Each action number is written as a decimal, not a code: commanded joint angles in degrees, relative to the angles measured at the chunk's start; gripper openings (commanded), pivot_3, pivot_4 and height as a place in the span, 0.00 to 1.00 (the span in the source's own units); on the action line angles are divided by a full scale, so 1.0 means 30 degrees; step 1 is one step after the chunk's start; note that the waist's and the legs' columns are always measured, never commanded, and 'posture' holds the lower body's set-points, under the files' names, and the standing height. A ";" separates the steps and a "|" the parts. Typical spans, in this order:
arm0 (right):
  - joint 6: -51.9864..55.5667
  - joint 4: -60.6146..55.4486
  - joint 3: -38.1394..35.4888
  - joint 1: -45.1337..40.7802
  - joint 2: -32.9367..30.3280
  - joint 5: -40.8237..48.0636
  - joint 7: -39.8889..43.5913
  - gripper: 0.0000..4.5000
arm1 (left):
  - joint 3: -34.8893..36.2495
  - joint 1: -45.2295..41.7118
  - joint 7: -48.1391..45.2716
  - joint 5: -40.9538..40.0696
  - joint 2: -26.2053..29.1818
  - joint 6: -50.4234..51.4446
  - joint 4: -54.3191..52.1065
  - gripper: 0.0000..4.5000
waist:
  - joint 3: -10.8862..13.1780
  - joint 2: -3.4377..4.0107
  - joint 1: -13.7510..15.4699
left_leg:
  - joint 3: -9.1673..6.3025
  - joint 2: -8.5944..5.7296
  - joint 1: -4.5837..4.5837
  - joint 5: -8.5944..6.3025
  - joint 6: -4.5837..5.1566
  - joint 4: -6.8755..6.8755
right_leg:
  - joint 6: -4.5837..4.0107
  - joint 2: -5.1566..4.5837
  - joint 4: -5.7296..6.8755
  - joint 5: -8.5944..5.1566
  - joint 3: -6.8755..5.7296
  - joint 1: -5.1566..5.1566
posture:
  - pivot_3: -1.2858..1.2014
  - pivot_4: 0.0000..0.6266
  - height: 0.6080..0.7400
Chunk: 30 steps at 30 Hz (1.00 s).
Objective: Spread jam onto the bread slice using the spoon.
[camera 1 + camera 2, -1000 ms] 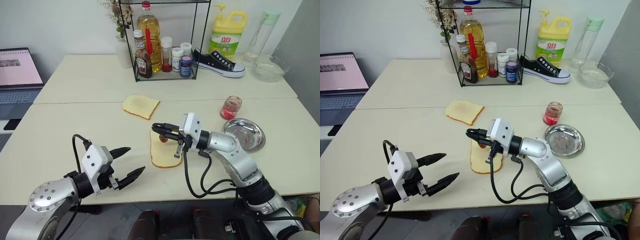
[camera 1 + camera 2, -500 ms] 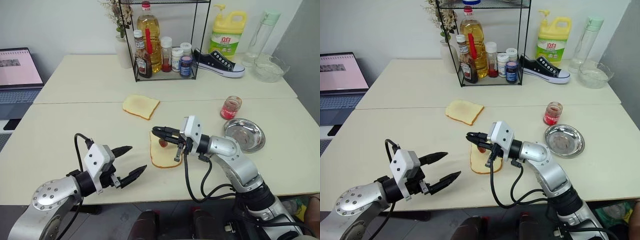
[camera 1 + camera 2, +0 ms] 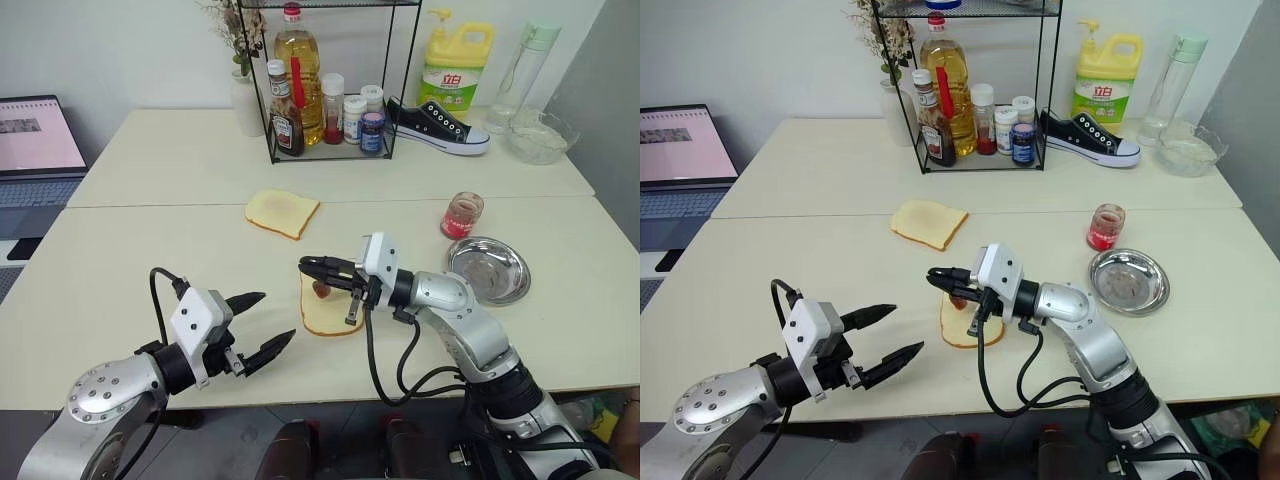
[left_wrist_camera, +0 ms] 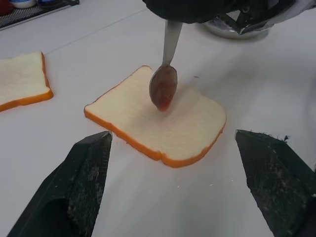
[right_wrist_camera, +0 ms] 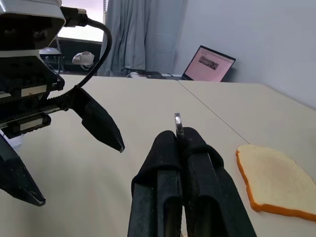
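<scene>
Left wrist view: jam [image 4: 163, 101] seen on spoon [image 4: 164, 86] bowl over bread slice [image 4: 157, 116]; right gripper [image 3: 308, 265] clamped on handle, left gripper [image 3: 255, 322] spread wide.

Plain bread slice [image 3: 282, 212], flat on the table [image 3: 150, 250], centre frame. Wire rack [image 3: 330, 75], upper centre, holding an oil bottle [image 3: 298, 70], a dark sauce bottle [image 3: 285, 125] and small jars. Black sneaker [image 3: 437, 125] just right of the rack; yellow detergent jug [image 3: 455, 70] behind it. Clear bottle [image 3: 522, 75] and glass bowl [image 3: 540, 137], upper right. Round steel dish [image 3: 490, 268], right of centre. Laptop [image 3: 35, 150], left edge.
</scene>
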 commanded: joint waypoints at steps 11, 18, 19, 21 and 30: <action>-0.1497 0.0884 -0.0800 -0.0777 -0.0304 -0.0845 0.0402 0.01 | -0.0418 -0.1532 -0.0127 -0.0193 0.0083 -0.0326 0.0293 0.92 | 0.0000 0.0000 0.0002 | 0.0003 -0.0005 0.0001 0.0000 0.0000 0.0000 | 0.0000 0.0012 0.0001 0.0000 -0.0011 0.0000 | 0.52 0.24 1.00; -0.1612 0.1141 -0.0911 -0.0547 -0.0233 -0.1166 0.0179 0.01 | -0.0629 -0.2074 -0.0590 -0.0059 0.0185 -0.0653 0.1034 0.92 | 0.0000 0.0000 -0.0001 | 0.0004 -0.0006 0.0001 0.0000 -0.0001 -0.0001 | 0.0000 0.0012 0.0002 0.0000 -0.0010 -0.0001 | 0.52 0.24 1.00; -0.1649 0.1155 -0.0932 -0.0515 -0.0245 -0.1188 0.0214 0.01 | -0.0631 -0.2133 -0.0610 -0.0043 0.0181 -0.0647 0.1058 0.92 | 0.0000 0.0000 0.0003 | 0.0005 -0.0008 0.0000 0.0000 -0.0001 -0.0001 | 0.0000 0.0012 0.0001 0.0000 -0.0010 -0.0002 | 0.52 0.24 1.00; -0.1708 0.1182 -0.0967 -0.0452 -0.0278 -0.1220 0.0262 0.01 | -0.0626 -0.2193 -0.0633 0.0016 0.0156 -0.0665 0.1130 0.92 | 0.0000 0.0000 0.0003 | 0.0005 -0.0011 0.0000 0.0000 -0.0001 0.0000 | 0.0000 0.0011 0.0001 0.0000 -0.0008 -0.0001 | 0.52 0.24 1.00; -0.2083 0.1906 -0.0935 -0.0425 -0.0124 -0.1520 0.0220 0.01 | -0.0744 -0.2428 -0.0756 0.0120 0.0222 -0.0845 0.1361 0.92 | 0.0000 0.0000 0.0003 | 0.0003 -0.0010 0.0001 0.0001 -0.0002 0.0000 | 0.0000 0.0011 0.0001 0.0000 -0.0006 0.0000 | 0.52 0.24 1.00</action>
